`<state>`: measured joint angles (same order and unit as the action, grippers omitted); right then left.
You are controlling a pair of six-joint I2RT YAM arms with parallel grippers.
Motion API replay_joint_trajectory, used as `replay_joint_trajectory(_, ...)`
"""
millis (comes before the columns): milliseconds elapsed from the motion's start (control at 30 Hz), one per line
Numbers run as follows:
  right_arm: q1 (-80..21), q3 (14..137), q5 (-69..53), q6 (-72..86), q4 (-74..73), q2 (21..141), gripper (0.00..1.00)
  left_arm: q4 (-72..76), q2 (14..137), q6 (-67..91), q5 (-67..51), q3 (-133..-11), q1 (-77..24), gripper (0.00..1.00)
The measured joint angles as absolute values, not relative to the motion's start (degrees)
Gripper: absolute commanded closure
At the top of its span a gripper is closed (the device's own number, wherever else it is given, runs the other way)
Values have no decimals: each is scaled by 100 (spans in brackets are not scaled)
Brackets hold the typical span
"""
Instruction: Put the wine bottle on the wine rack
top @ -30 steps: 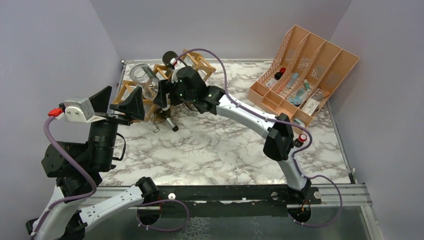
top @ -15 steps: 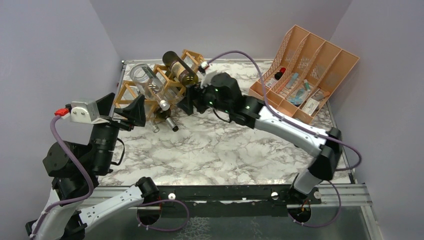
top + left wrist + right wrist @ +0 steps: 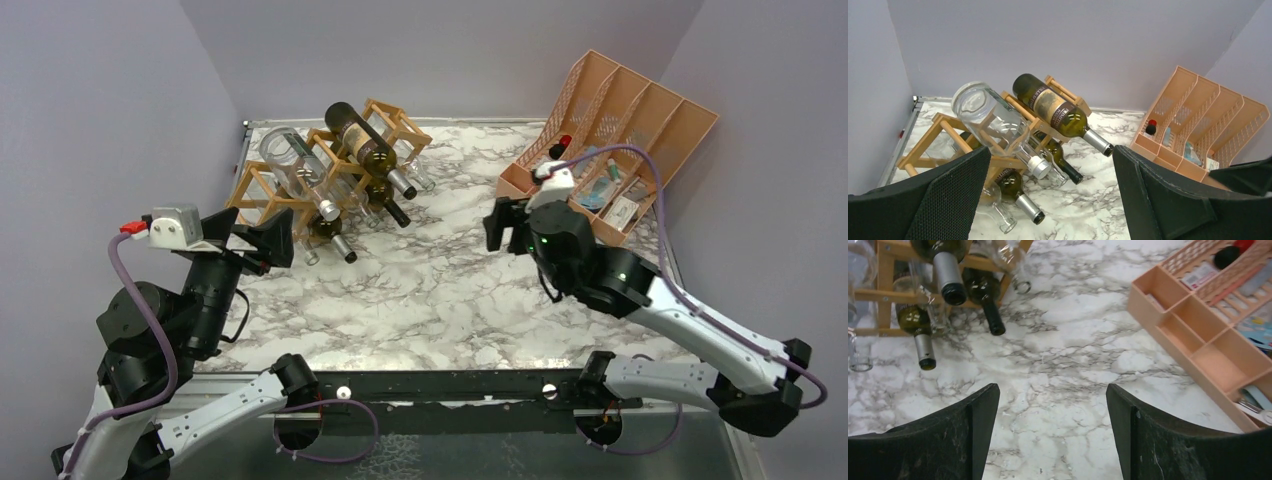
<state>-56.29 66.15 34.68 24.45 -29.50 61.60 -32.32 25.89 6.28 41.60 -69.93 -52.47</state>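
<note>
The wine bottle (image 3: 362, 145), dark green with a brown label and silver foil neck, lies tilted across the top of the tan wooden wine rack (image 3: 262, 190) at the back left. The left wrist view shows the same wine bottle (image 3: 1053, 107) resting on the wine rack (image 3: 923, 150). In the right wrist view its neck (image 3: 945, 275) pokes out of the wine rack (image 3: 883, 295). My right gripper (image 3: 507, 225) hangs open and empty over the marble, well right of the rack; its fingertips (image 3: 1052, 390) frame bare table. My left gripper (image 3: 245, 232) is open and empty, near the rack's front.
A clear glass bottle (image 3: 297, 172) and two dark bottles (image 3: 335, 238) (image 3: 388, 205) also lie in the rack. A peach slotted organizer (image 3: 610, 140) with small items stands at the back right, close to my right gripper. Purple walls enclose the table.
My right gripper has let go of the wine bottle and drawn back right, from the rack toward the organizer. The bottle stays on the rack. The left arm has barely shifted.
</note>
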Motion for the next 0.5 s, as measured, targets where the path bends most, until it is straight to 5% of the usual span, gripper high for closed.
replay_joint_trajectory(500,-5629,6748,4869,1953,-3378,4372,18,-3378,2622,239,4152,-7456,-5247,1)
